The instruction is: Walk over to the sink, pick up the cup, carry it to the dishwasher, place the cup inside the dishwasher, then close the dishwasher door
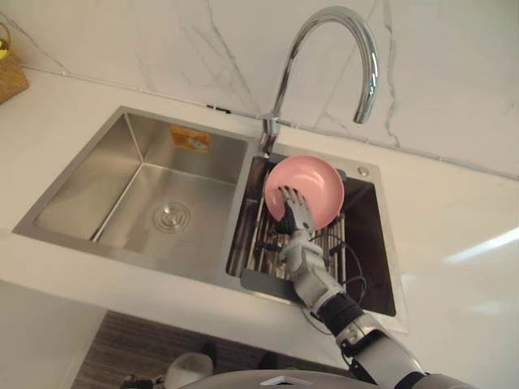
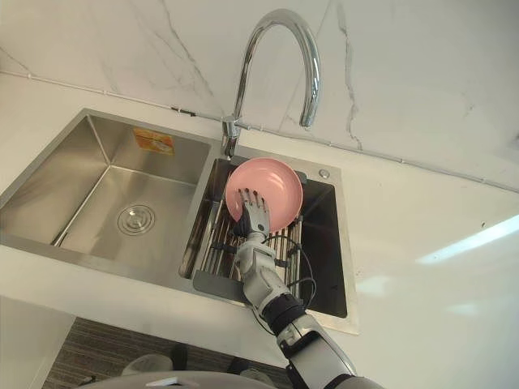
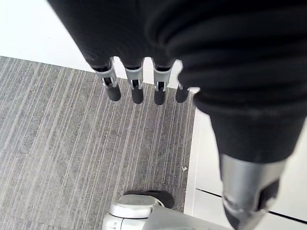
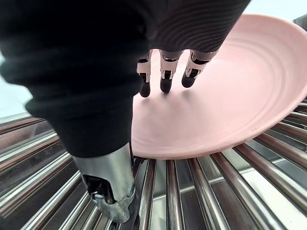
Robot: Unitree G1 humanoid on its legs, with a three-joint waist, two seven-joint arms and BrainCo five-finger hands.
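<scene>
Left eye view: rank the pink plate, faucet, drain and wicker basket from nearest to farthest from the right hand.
1. pink plate, at the fingers of the right hand.
2. faucet, just behind the plate.
3. drain, left basin.
4. wicker basket, far left counter.
</scene>
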